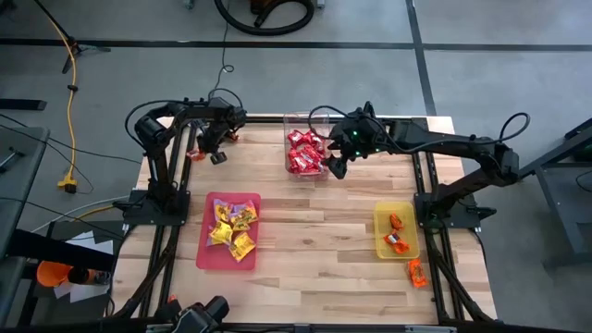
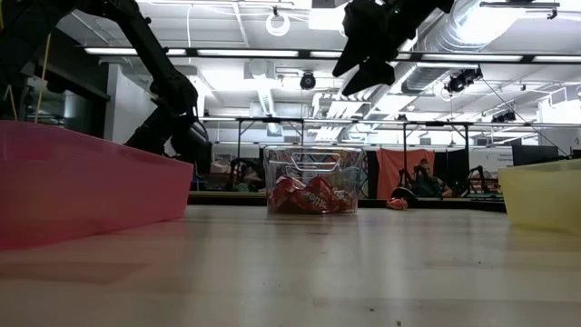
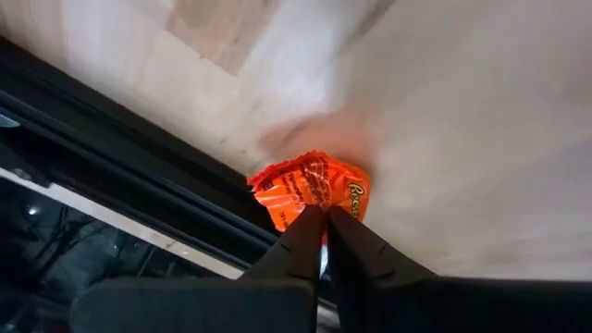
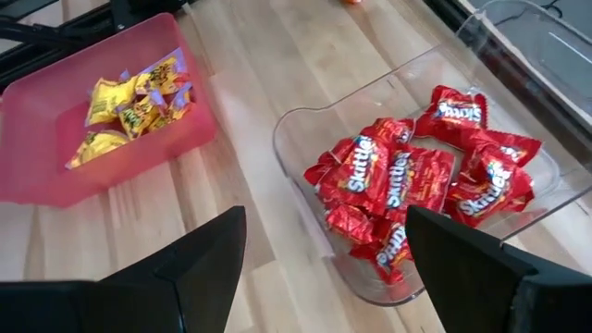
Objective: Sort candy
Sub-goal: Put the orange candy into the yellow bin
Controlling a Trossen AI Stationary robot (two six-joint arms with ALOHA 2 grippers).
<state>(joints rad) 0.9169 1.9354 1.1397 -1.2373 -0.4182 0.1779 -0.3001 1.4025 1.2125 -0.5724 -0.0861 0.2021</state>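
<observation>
Pink tray (image 2: pixel 82 186) filling the low view's left foreground. Left gripper (image 3: pixel 324 217) pinching an orange Reese's packet (image 3: pixel 310 190) by its edge at the table's upper-left rim. Right gripper (image 4: pixel 324 245) hanging spread over the clear tub (image 4: pixel 305 129) of red Skittles packets (image 4: pixel 398 180). Risk: thin edge grip slipping, packet dropping off the table.

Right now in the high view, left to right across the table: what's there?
Left gripper shut on an orange candy → pink tray of yellow candies → clear tub of red candies → right gripper, open → yellow tray → loose orange candy.
</observation>
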